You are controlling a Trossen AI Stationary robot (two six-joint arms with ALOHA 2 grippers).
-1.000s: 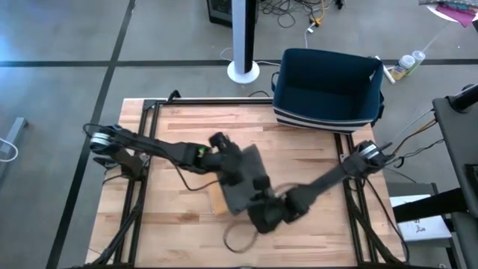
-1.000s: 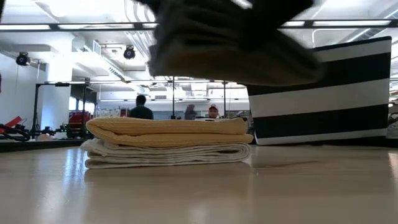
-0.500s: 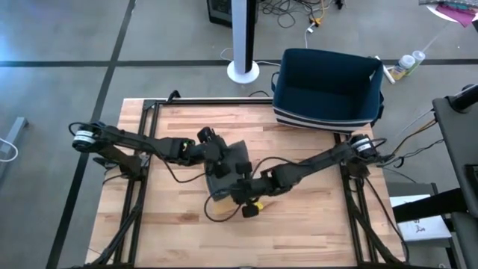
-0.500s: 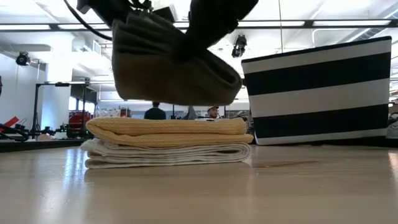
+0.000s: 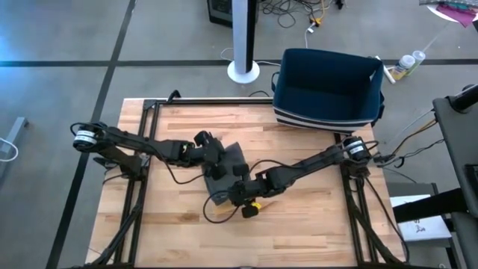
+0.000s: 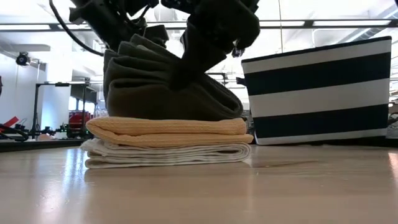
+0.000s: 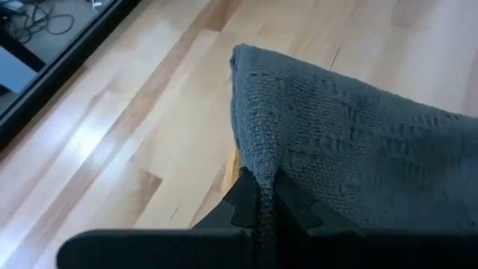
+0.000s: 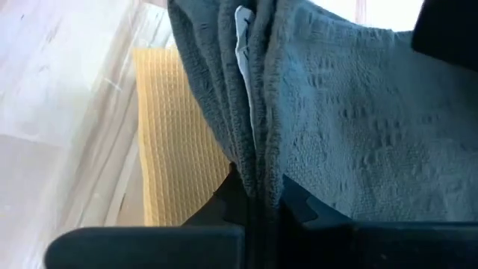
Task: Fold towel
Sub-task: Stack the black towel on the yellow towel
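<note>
- No readable writing; a white tag (image 8: 244, 30) shows among the folds.
- Grey towel (image 6: 168, 87) rests bunched on a yellow towel (image 6: 168, 130) over a white towel (image 6: 168, 154), mid-table.
- Left gripper (image 7: 260, 196) and right gripper (image 8: 254, 193) each pinch its edge.
- Striped basket (image 6: 320, 90) behind.

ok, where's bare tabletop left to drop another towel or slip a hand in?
Free: the strip along the table's near edge, the far band between the towel stack and the striped bin, and the left side outside the left arm. Crowded: the centre, where the left gripper and right gripper, both shut, set the grey towel on the stack.
</note>
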